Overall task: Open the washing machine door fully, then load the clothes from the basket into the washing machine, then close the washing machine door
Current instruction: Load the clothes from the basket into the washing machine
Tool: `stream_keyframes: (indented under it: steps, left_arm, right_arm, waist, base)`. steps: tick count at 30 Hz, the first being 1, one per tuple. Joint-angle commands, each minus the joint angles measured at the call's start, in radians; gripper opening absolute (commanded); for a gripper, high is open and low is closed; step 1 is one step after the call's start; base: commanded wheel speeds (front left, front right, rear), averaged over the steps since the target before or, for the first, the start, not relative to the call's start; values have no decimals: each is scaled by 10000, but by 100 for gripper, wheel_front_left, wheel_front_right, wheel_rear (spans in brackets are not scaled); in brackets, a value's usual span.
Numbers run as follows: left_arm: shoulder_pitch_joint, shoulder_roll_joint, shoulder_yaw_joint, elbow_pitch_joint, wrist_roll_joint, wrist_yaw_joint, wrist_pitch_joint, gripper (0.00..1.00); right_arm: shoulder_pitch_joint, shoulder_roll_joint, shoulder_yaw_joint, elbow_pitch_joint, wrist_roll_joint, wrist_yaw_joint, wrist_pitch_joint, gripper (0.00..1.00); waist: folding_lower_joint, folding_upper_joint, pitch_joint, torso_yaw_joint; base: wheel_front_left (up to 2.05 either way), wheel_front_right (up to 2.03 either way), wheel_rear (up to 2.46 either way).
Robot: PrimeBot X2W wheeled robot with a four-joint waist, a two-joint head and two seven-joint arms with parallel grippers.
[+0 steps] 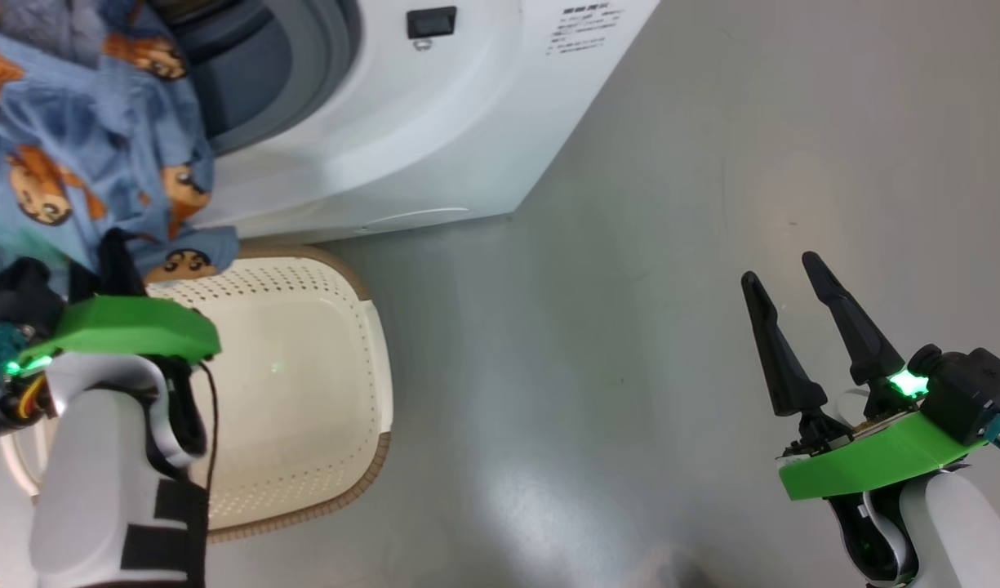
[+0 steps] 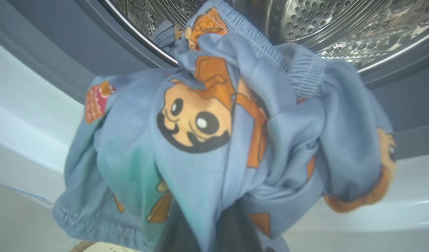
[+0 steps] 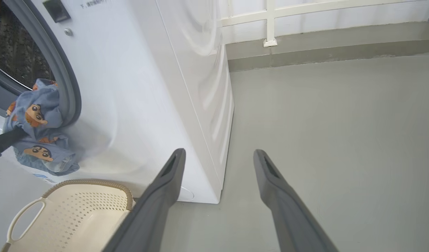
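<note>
cartoon-print garment (image 2: 214, 140): looks soft, light, floppy; draped over washing machine drum (image 2: 340, 28) lip, 10 o'clock, above basket (image 1: 379, 384) | left gripper (image 1: 117, 260): clamped on bunched fold, best hold | right gripper (image 1: 781, 269): 4 o'clock, spread wide, holding nothing

Mouth of big white front-loading washing machine (image 3: 137, 87): the lower lip of the grey rubber gasket (image 3: 69, 87) is blocked by a bunched light-blue cartoon-print garment (image 2: 214, 140) draped over it, with the steel perforated drum (image 2: 323, 28) open beyond. A small cream-white perforated plastic basket (image 1: 304, 392) stands on the floor just in front of the machine, below the mouth. The grey floor (image 1: 671, 286) to the robot's right is open; the right tool (image 1: 780, 268) hangs over it, fingers apart.
</note>
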Motion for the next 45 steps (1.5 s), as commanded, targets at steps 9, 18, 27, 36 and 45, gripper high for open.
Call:
stream_keyframes:
  steps: [9,18,27,36,45]
  left_arm:
    - [156,273,-524,-1434,-13,315,-65,0]
    - [-2106,700,-483,-99,138,253,-18,0]
    - [-4980,1711,-168,2737,232,392,-21,0]
    - [-6902,2889,179,4527,344,387,-60,0]
    - [-7939,3405,-88,5245,805,455,-63,0]
  right_arm:
    - [359,65,236,-148,90,27,-49,100]
    - [461,260,623,34,180,27,-49,100]
    - [617,209,1008,229,301,27,-49,100]
    - [807,-5,1288,393,487,27,-49,100]
    - [953,-57,1364,326,634,27,-49,100]
  waist:
    - [0,0,-225,63]
    - [0,0,-353,-403]
    - [0,0,-175,-1181]
    - [0,0,600,-1879]
    - [0,0,1141,-2073]
  base:
    - [0,0,0]
    - [0,0,0]
    - [0,0,0]
    - [0,0,0]
    - [0,0,0]
